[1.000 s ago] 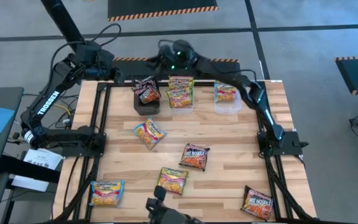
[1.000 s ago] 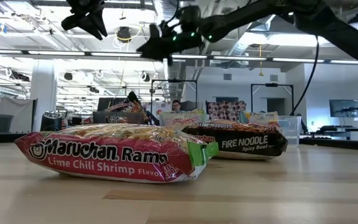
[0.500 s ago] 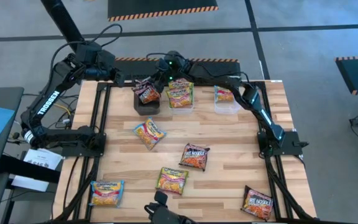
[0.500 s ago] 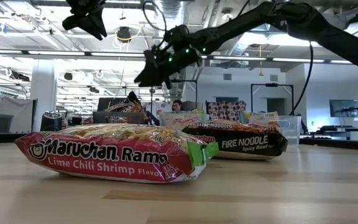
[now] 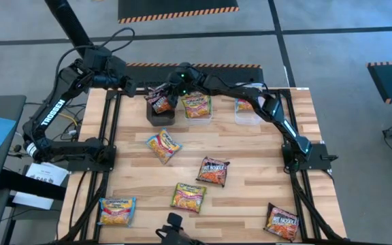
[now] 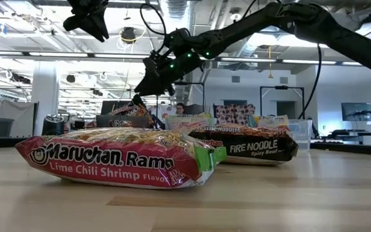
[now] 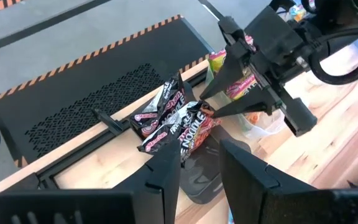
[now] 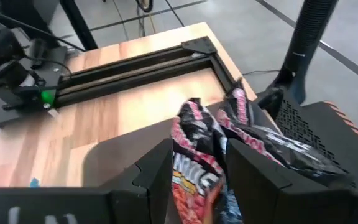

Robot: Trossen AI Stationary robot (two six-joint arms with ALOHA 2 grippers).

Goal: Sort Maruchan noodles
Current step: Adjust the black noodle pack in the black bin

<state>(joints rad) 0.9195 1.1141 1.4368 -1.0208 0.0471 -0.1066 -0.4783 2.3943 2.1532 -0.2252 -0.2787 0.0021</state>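
Several Maruchan noodles packets lie flat on the wooden table [image 5: 250, 156]: pink-yellow ones [image 5: 163, 145] [image 5: 188, 197], dark ones [image 5: 213, 171] [image 5: 282, 222] and an orange-blue one [image 5: 117, 210]. Dark packets [image 7: 173, 118] stand on end in a black tub [image 5: 160, 114] at the far edge. My right gripper [image 7: 207, 106] hovers open just over them, slanting down from the table's right. Its fingers stand on either side of one packet's upper end [image 8: 194, 134]. My left gripper [image 7: 201, 168] waits open and holding nothing, high over the far left corner. My right gripper's open fingers straddle the top end [image 8: 191, 118] of an upright dark packet in the black tub. I cannot tell whether either finger touches it.
A clear tub [image 5: 197, 107] with pink-green packets stands right of the black tub. Another clear tub [image 5: 248, 110] with orange packets lies under the right arm. A black metal frame [image 5: 111, 136] borders the table's left and right sides. Bare wood shows between the scattered packets.
My right gripper has come down almost straight to the dark packets in the black tub. Its finger gap looks unchanged. The packets have stayed put.
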